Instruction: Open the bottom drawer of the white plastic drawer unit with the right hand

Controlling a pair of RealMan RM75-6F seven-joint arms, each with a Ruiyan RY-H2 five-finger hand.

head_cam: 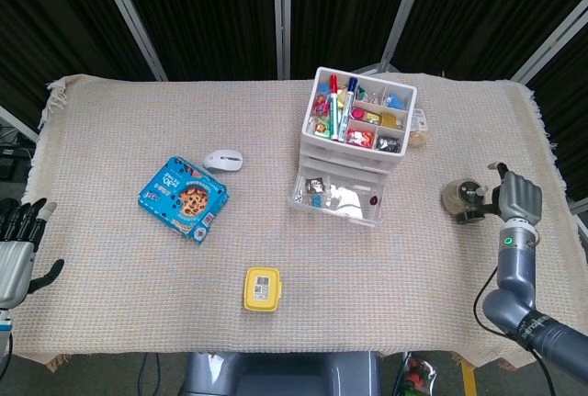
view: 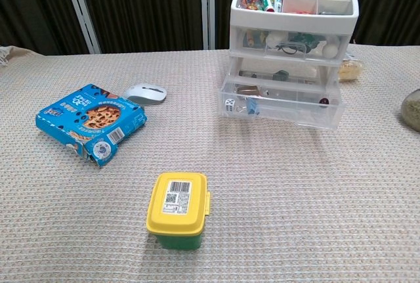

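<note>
The white plastic drawer unit (head_cam: 356, 143) stands at the back middle of the table, its top tray full of pens and small items. Its bottom drawer (head_cam: 334, 198) is pulled out toward me, with a die and clips inside; the chest view shows the same drawer (view: 283, 106) jutting forward. My right hand (head_cam: 517, 197) hovers at the table's right edge, far from the unit, its fingers curled in around nothing. My left hand (head_cam: 18, 245) hangs off the left edge with fingers spread and empty. The chest view shows neither hand.
A round grey-brown object (head_cam: 461, 200) lies just left of my right hand. A blue snack box (head_cam: 183, 198), a white mouse (head_cam: 223, 160) and a yellow-lidded container (head_cam: 262, 288) sit on the woven cloth left of and in front of the unit.
</note>
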